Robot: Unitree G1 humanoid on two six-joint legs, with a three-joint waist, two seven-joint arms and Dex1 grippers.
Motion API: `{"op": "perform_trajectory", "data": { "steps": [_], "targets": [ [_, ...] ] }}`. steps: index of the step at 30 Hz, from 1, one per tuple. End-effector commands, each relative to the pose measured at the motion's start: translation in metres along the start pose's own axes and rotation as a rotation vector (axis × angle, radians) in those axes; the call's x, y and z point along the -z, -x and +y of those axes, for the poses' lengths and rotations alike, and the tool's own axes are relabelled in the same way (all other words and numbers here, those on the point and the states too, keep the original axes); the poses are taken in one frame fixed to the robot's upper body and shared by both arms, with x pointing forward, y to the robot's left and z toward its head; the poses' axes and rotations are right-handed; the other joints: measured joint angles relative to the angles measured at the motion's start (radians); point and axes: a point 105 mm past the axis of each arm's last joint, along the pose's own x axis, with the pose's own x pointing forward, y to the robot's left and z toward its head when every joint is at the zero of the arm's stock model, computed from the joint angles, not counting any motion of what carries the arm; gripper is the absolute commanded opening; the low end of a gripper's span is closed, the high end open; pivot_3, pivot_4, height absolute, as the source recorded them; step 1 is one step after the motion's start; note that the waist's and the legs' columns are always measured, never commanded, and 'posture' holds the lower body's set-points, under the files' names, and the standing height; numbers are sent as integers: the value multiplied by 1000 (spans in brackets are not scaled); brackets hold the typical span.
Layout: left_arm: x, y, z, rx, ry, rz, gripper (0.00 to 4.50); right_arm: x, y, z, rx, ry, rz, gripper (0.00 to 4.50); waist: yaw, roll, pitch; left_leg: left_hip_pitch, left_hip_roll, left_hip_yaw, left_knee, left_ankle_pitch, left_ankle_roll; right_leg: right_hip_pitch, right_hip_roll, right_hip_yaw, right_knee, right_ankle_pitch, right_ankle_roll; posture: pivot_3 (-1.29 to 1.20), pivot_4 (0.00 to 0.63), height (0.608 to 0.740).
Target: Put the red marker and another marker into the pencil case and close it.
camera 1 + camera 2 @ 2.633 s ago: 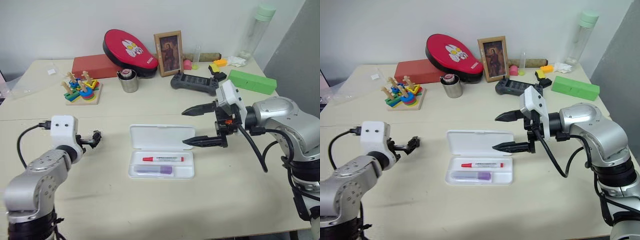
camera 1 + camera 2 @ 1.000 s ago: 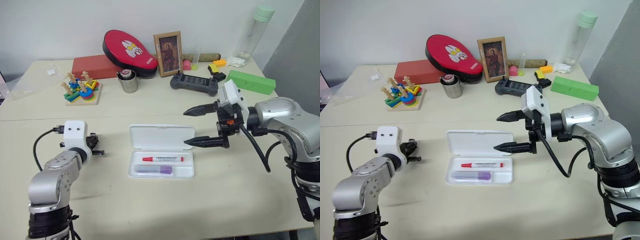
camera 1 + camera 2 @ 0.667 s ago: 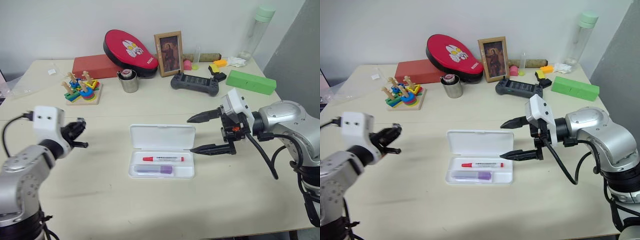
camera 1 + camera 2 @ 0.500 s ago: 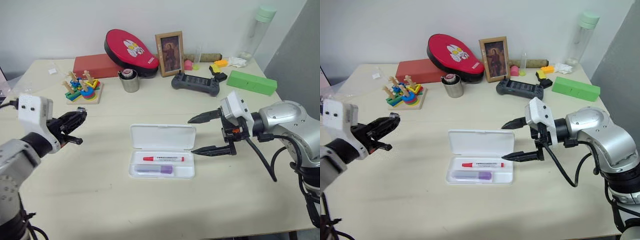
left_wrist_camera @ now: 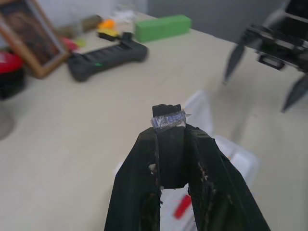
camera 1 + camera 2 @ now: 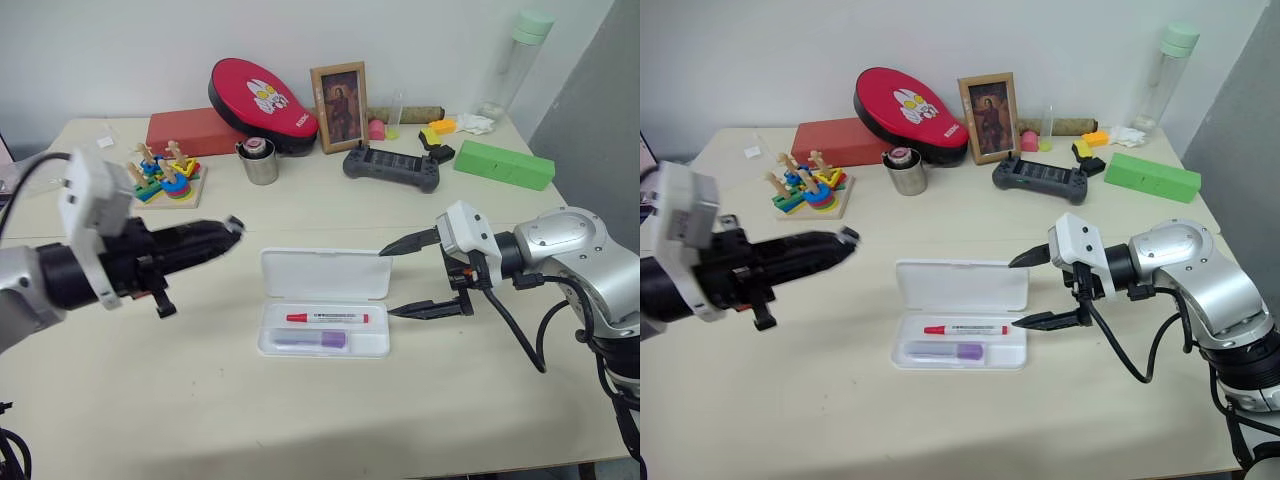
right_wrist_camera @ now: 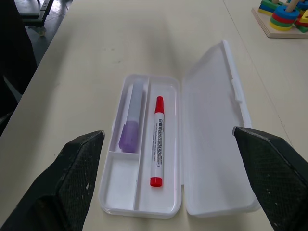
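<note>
Pencil case lies open at table centre, lid flat at its 12 o'clock side; red marker and lilac marker already in the tray, side by side, lilac nearer the robot. Loading is still the step in hand; closing comes after. Right gripper at the case's 3 o'clock, fingers spread wide, empty, one tip near the lid's corner; left gripper at about 10 o'clock, fingers pressed together, holding something small. To close well: hook a fingertip under the lid's far edge, swing it toward 6 o'clock over the hinge, press down evenly; steady the tray so it cannot skid.
</note>
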Motion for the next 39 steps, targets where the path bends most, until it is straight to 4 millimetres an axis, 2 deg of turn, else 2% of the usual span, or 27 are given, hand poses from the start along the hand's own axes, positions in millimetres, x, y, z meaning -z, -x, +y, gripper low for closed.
{"op": "perform_trajectory", "data": {
  "steps": [1,12,19,22,28,39],
  "targets": [
    [6,-13,-19,129,-47,35,455,-6,3,1,12,40,8,4500,0,0,0,0,0,0,0,0,0,0,0,0,0,0,0,0,150,740],
    [50,-48,-43,374,-26,132,455,-8,6,0,33,32,12,4500,4,0,0,0,0,0,0,0,0,0,0,0,0,0,0,0,150,740],
    [67,-61,-46,484,-48,186,455,-9,6,0,34,30,15,4500,6,0,0,0,0,0,0,0,0,0,0,0,0,0,0,0,150,740],
    [73,-75,-44,512,-82,191,455,-9,6,1,34,27,17,4500,8,0,0,0,0,0,0,0,0,0,0,0,0,0,0,0,150,740],
    [76,-102,-43,527,-179,173,455,-9,6,2,37,23,17,4500,20,1,0,-1,0,0,1,0,0,0,0,0,0,0,0,0,150,740],
    [77,-117,-52,505,-279,149,455,-10,8,3,39,17,15,4500,20,1,0,-1,0,0,1,0,0,1,0,0,0,0,0,0,150,740]
  ]
}}
